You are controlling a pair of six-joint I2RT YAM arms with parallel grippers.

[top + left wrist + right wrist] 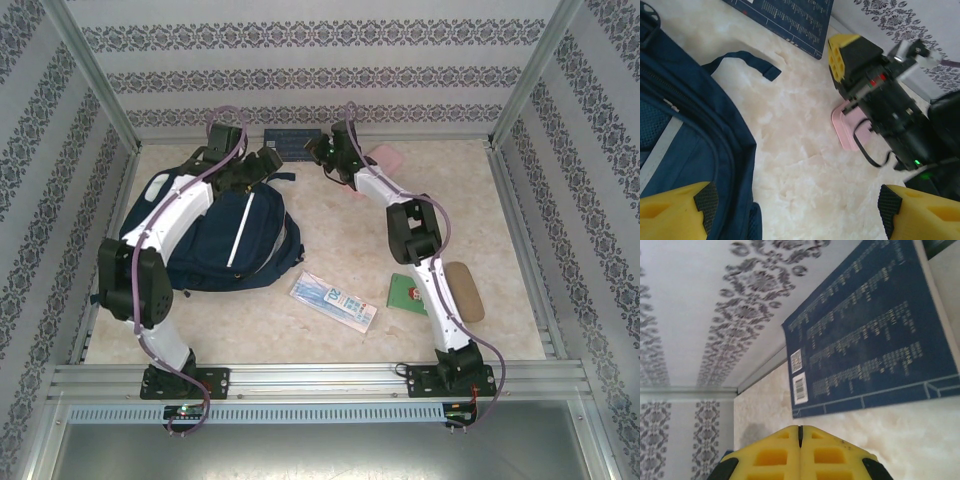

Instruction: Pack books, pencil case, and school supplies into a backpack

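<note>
Left wrist view: I see my left gripper (pixel 795 212) spread wide, holding nothing, beside the backpack (pixel 685 125). Right gripper (pixel 800 445) clenched on nothing, facing a dark blue book (pixel 875 335) by the back wall. Pink pencil case (pixel 847 127) lies under the right arm. Supplies packet (pixel 333 301) lies just right of the backpack.

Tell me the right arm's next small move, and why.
Probably open the right jaws: they are pressed shut on nothing, just short of the dark blue book lying by the back wall. Opened, they could close in on its near edge.
</note>
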